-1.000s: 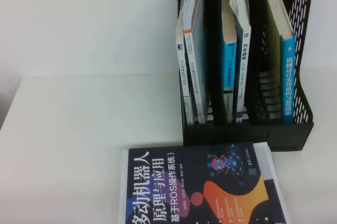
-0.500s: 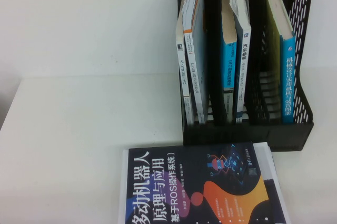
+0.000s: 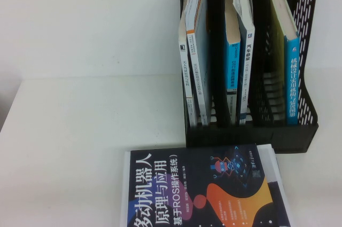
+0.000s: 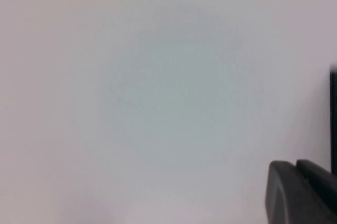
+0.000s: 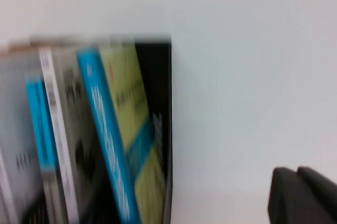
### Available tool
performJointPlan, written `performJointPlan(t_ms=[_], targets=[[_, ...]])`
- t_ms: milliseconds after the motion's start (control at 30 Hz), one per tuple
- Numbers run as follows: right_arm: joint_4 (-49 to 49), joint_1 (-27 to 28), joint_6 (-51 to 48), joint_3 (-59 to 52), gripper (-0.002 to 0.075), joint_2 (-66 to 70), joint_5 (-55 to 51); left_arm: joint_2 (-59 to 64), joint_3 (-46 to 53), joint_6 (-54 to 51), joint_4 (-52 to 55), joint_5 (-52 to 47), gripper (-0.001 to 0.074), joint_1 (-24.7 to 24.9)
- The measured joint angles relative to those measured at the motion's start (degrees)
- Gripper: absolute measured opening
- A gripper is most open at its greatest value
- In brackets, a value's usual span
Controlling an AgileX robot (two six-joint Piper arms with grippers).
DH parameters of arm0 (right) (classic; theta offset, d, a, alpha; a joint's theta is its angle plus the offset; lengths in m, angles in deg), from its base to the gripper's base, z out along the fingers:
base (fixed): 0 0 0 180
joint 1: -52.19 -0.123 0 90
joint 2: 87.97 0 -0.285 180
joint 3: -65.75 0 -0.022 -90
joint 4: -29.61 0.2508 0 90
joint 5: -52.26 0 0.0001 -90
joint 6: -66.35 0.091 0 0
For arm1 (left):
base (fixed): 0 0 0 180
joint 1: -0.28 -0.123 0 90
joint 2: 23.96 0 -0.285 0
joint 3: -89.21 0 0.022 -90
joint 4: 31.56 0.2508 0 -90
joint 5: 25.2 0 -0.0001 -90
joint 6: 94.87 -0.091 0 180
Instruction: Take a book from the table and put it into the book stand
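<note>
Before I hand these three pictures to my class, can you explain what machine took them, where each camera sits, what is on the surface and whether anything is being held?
They come from a two-armed table robot; each arm ends in a pincer. The high view looks down from a raised camera on the robot's side, and neither arm shows in it. It shows the white table, a black book stand at the far right with several books upright in its slots, and a dark navy book lying flat in front of it, on something white.

The other two cameras ride on the wrists. The left pincer is shut, a dark shape at the picture's edge over bare white. The right pincer shows the same way, beside the stand's blue-spined books. Nothing is held.
</note>
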Motion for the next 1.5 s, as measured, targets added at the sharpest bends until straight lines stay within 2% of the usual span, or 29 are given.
performJointPlan(t_ms=[167, 333, 600, 667, 733, 967, 1233, 1500], targets=[[0.00, 0.00, 0.37, 0.00, -0.0003, 0.00, 12.13, 0.00, 0.00, 0.00, 0.00, 12.88, -0.0002, 0.00], [0.00, 0.00, 0.60, 0.00, -0.0003, 0.00, 19.19, 0.00, 0.00, 0.00, 0.00, 19.47, -0.0002, 0.00], [0.82, 0.00, 0.23, 0.00, -0.0003, 0.00, 25.74, 0.00, 0.00, 0.10, -0.35, 20.22, -0.0002, 0.00], [1.17, 0.00, 0.23, 0.00, -0.0003, 0.00, 26.00, -0.09, -0.48, 0.10, -0.57, 17.19, -0.0002, 0.00], [1.17, 0.00, 1.28, 0.00, -0.0003, 0.00, 24.57, -0.09, -3.37, 1.28, -1.95, 10.15, -0.0002, 0.00], [1.17, 0.00, 3.42, 10.50, -0.0003, 0.00, 3.67, 2.04, -19.89, 2.56, -9.57, -13.50, -0.0002, 0.00], [1.17, 0.00, 3.42, 27.04, -0.0003, 4.19, -23.08, 19.74, -37.71, 2.56, -9.77, -38.46, -0.0003, 0.00], [6.90, 0.00, 3.55, 39.68, -0.0003, 20.88, -46.08, 33.72, -41.20, 3.27, -12.78, -43.85, -0.0003, 0.00]])
